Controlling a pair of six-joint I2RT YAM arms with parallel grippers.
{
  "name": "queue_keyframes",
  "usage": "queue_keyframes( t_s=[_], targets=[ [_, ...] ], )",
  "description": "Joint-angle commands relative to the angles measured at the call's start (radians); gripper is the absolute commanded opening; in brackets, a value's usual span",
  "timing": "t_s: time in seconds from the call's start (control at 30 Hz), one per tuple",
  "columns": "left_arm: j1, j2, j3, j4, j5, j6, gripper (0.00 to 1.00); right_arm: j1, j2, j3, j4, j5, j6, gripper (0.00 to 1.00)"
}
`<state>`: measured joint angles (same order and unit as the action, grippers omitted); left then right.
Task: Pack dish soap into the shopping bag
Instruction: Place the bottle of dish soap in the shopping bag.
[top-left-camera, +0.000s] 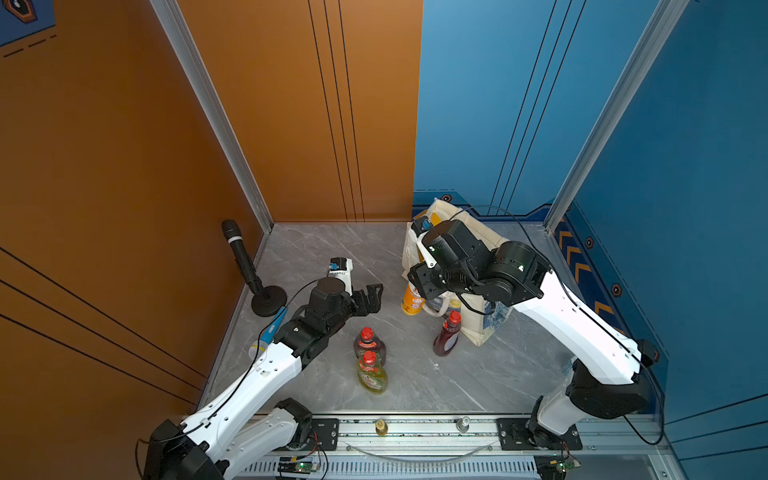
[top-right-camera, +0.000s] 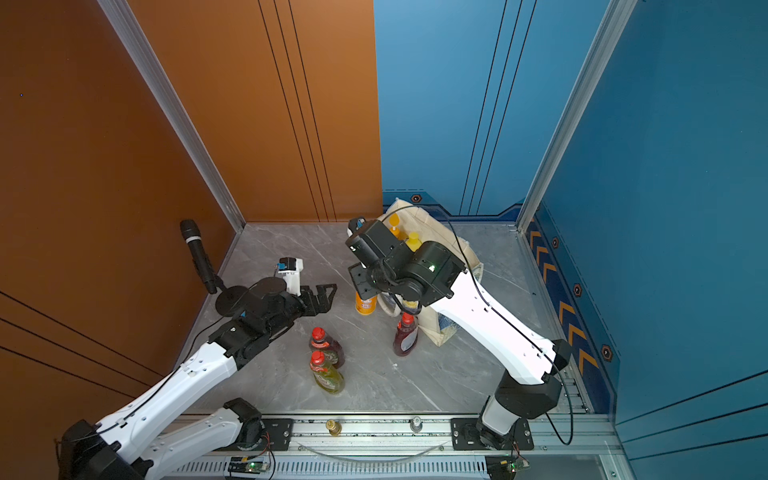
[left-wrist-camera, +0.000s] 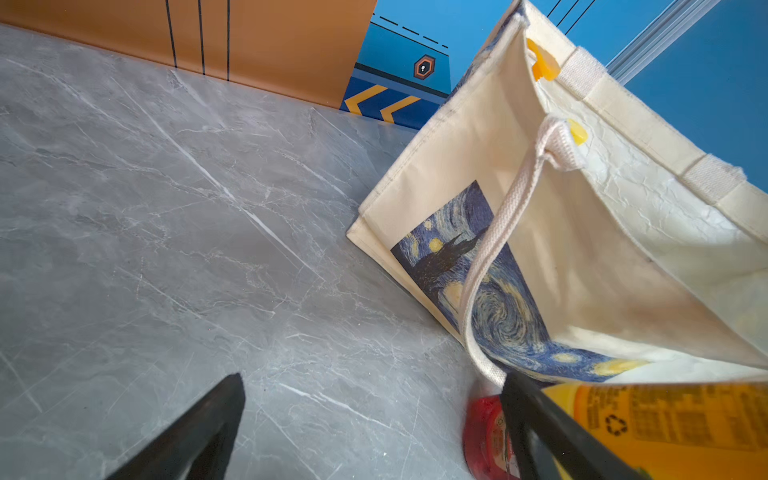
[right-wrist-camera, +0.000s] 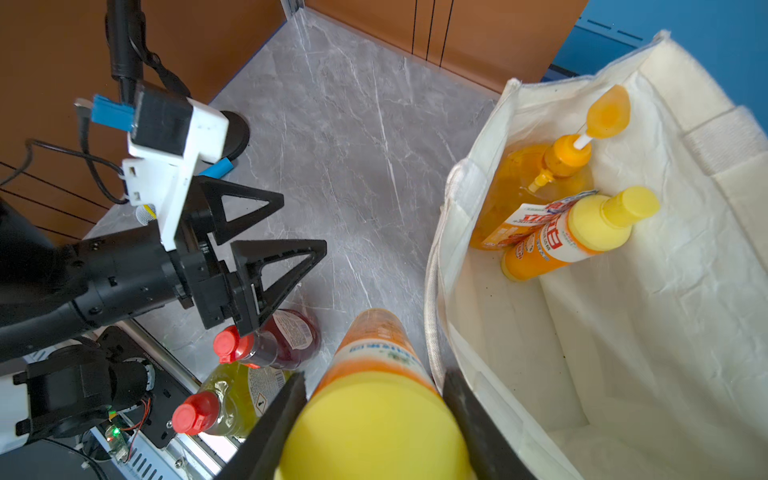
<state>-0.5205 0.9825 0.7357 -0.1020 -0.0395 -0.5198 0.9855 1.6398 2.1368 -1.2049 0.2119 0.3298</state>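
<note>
Nearest the robot, well out from the shopping bag (right-wrist-camera: 665, 311), a yellow-green bottle (top-left-camera: 372, 374) and a dark red bottle (top-left-camera: 368, 343) stand close together on the counter (top-left-camera: 457, 382). A second dark red bottle (top-left-camera: 448, 338) stands just beside the bag's near corner. These can wait.

The step in hand, as I judge it, is carrying the orange yellow-capped bottle (top-left-camera: 412, 302) over the bag's rim. It is upright just outside the bag's wall, next to the hanging loop handle (left-wrist-camera: 498, 249); I cannot tell whether its base is off the counter. Lift it straight up until the base clears rim and handle. Then cross into the bare part of the bag, short of the pump bottle (right-wrist-camera: 519, 187) and the other yellow-capped bottle (right-wrist-camera: 582, 232) leaning at the bag's far end. Lower it before letting go, as the soft wall may fold inward.

The right tool (right-wrist-camera: 376, 386) is clamped on that bottle's yellow cap, one jaw on either side. The left tool (right-wrist-camera: 303, 224) is spread wide, holding nothing, well apart from the bag.
</note>
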Motion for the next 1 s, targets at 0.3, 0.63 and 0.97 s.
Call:
queue_keyframes(
  t_s=[0.3, 0.63, 0.97],
  targets=[
    [-0.012, 0.008, 0.027, 0.0, 0.012, 0.012, 0.98, -0.09, 0.011, 0.195, 0.016, -0.067, -0.047, 0.24],
    [-0.031, 0.051, 0.048, 0.016, 0.01, 0.006, 0.98, -0.154, -0.027, 0.253, 0.016, -0.084, -0.038, 0.23],
    [-0.088, 0.139, 0.09, 0.047, 0.028, -0.003, 0.98, -0.212, -0.06, 0.308, 0.033, -0.109, -0.047, 0.2]
  ],
)
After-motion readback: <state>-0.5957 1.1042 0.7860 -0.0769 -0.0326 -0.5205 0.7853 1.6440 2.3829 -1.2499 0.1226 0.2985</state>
